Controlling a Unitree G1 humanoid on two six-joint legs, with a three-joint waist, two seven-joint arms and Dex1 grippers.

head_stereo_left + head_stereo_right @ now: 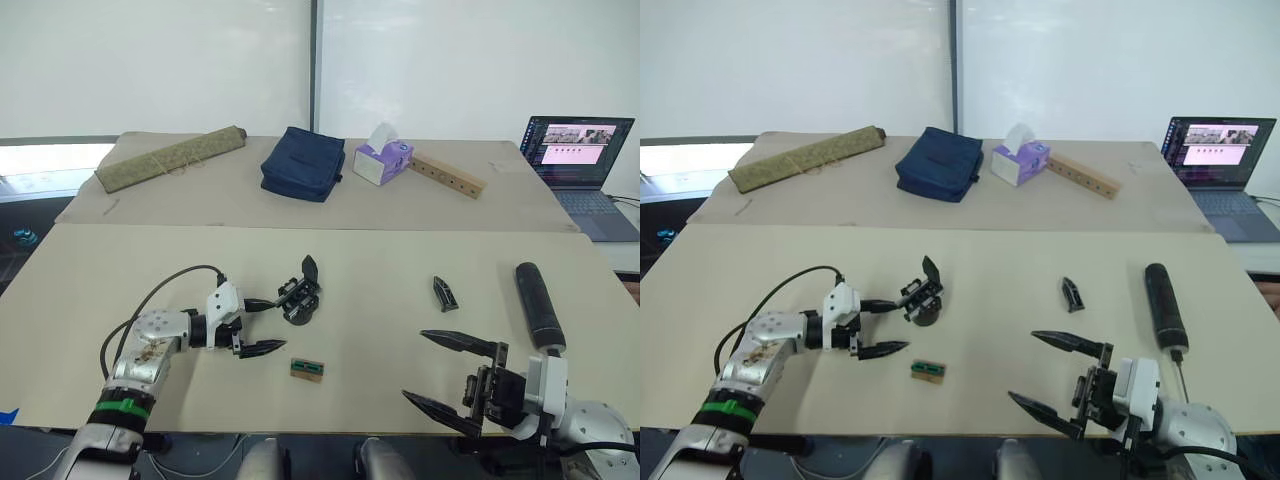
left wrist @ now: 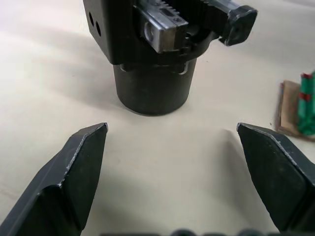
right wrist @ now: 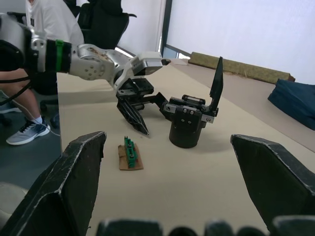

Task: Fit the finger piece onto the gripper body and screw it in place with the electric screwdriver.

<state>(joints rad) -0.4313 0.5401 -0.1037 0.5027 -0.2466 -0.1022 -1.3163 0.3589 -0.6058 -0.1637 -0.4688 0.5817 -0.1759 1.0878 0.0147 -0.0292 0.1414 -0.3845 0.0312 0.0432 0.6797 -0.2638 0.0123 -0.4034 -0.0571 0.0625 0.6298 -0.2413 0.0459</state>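
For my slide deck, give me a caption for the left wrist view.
Open left gripper facing the gripper body standing on the table.

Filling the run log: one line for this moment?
left gripper: open, at gripper body | right gripper: open, empty | finger piece, electric screwdriver: untouched on table

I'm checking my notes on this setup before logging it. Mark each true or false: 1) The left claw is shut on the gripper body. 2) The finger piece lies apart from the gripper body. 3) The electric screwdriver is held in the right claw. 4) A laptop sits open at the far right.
1) False: the left claw is open, beside the gripper body.
2) True: the finger piece lies loose on the table.
3) False: the electric screwdriver lies on the table; the right claw is open and holds nothing.
4) True: the laptop.
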